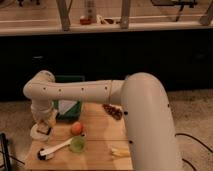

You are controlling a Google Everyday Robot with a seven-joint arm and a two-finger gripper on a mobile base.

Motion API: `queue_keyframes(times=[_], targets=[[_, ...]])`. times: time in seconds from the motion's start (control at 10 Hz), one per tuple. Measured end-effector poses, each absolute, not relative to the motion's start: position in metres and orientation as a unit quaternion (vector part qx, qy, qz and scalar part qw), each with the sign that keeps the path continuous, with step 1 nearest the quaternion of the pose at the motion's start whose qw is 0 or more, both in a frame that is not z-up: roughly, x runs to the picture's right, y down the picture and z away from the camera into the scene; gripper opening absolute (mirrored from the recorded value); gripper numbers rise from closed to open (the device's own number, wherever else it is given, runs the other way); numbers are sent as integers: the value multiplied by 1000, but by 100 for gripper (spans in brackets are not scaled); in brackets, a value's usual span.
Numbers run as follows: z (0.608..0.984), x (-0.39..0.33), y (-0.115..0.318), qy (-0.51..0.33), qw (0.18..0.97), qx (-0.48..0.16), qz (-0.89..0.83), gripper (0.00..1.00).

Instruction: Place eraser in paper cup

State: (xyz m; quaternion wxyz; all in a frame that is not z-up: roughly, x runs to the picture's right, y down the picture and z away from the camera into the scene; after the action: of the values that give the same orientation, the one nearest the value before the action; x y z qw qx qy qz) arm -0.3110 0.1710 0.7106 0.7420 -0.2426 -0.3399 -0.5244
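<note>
1. The end effector [46,123] hangs low at the tip of the white arm. Whether it is wide, narrow or holding something cannot be told from this view.
2. The paper cup [37,133] is the pale shape directly beneath the end effector, on the worktop [100,135]. It is touching the end effector or just under it. Whether it stands upright or lies tipped is unclear.
3. The eraser cannot be picked out. It may be inside the end effector or hidden behind it.
4. An eraser is likely light, firm and rubbery, so it should grip well. Taking it across its narrow sides near the middle would suit it best.
5. The cup is probably very light and thin-walled, easy to shove or crush. A release from just above its mouth seems safer than pressing down.
6. The orange ball [76,128] lies to the right of the end effector. The green cup [77,145] sits right of it and nearer the camera. Both are apart from the paper cup.
</note>
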Motion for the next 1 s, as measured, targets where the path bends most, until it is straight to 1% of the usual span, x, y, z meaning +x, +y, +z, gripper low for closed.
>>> queue_keyframes(times=[0.4, 1.0], targets=[[699, -329, 181, -350, 725, -236, -544, 0], [688, -352, 181, -362, 703, -226, -569, 0]])
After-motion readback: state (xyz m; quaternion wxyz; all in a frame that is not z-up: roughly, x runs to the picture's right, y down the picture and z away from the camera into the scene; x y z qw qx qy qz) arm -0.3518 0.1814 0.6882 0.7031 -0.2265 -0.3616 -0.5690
